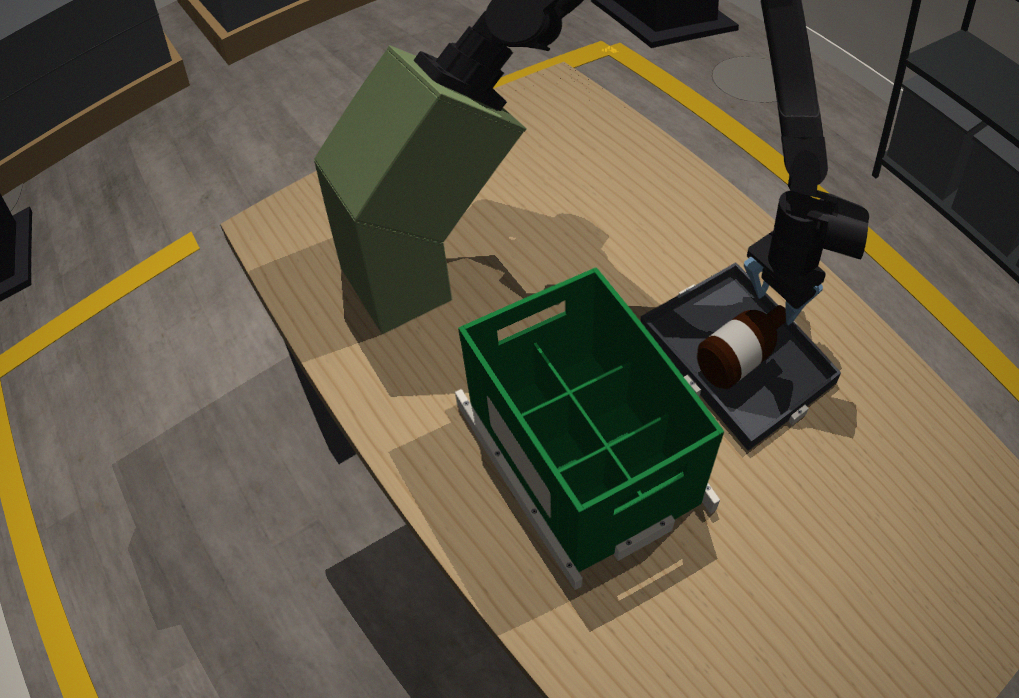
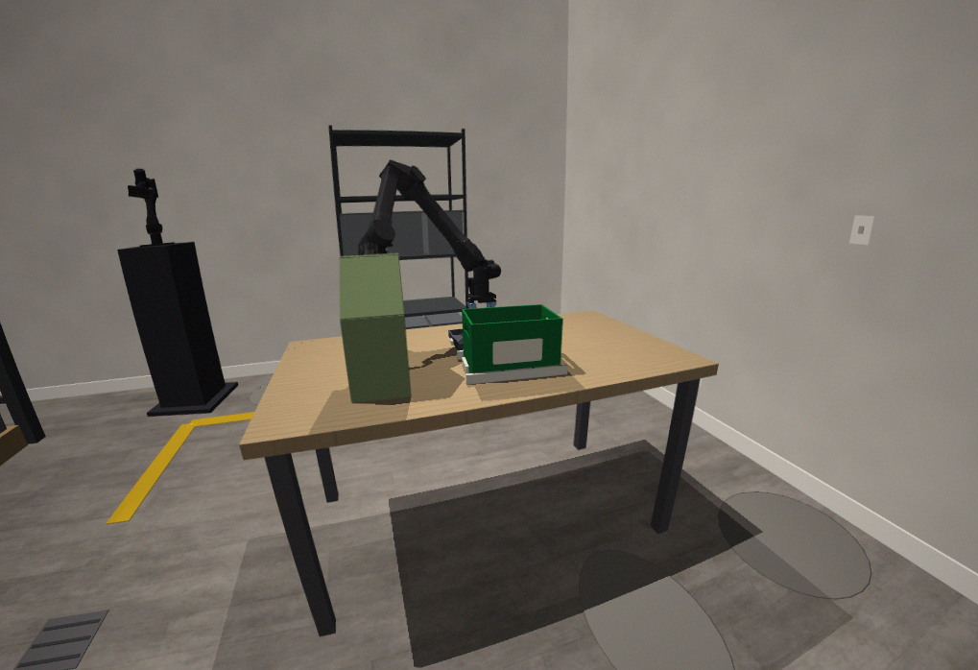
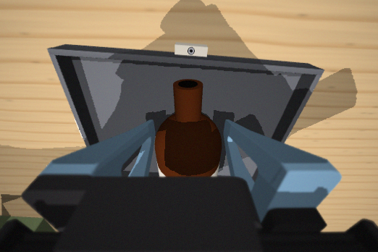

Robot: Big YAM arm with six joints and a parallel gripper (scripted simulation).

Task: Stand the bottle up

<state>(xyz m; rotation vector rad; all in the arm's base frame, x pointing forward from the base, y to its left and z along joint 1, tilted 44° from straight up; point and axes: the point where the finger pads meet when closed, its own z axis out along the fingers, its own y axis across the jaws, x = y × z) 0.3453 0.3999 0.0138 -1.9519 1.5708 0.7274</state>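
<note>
A brown bottle (image 1: 739,345) with a white label lies on its side on the dark grey tray (image 1: 802,374), its neck pointing at the tray's far side. My gripper (image 1: 776,302) is low over the neck end, pointing down. In the wrist view the two blue fingers stand on either side of the bottle's shoulder (image 3: 187,145), with a narrow gap on each side. The gripper is open around the bottle, not clamped on it. The neck's open mouth (image 3: 187,84) points away from the wrist over the tray floor (image 3: 107,83).
The green crate (image 1: 588,411) with dividers stands right beside the tray's left side on a grey base. A tall olive box (image 1: 399,189) stands further back left on the table. In the exterior view the crate (image 2: 512,338) hides the tray and bottle.
</note>
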